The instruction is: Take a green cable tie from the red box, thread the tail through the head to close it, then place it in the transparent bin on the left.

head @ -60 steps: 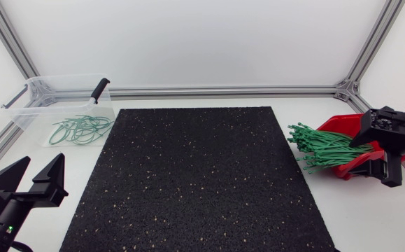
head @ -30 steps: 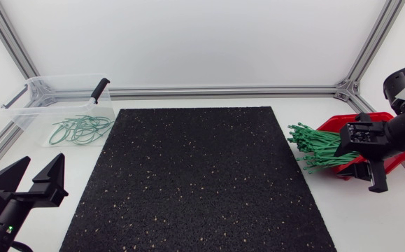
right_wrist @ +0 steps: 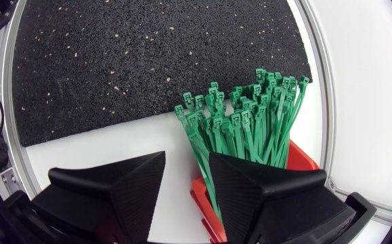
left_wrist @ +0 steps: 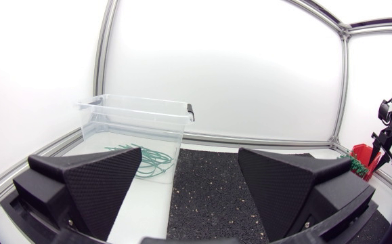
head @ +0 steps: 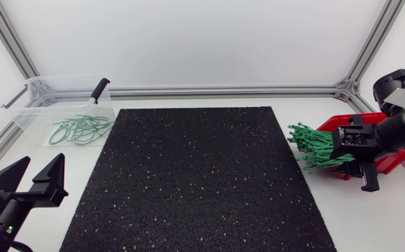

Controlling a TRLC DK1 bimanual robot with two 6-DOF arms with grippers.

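The right claw [right_wrist: 187, 157] is spread just above the tightly bunched cable ties [right_wrist: 250, 118] — several could be pinched together instead of one. The red box [right_wrist: 302, 158] could also be dragged along.

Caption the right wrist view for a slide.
Open right gripper hovering above green cable ties fanning from the red box.
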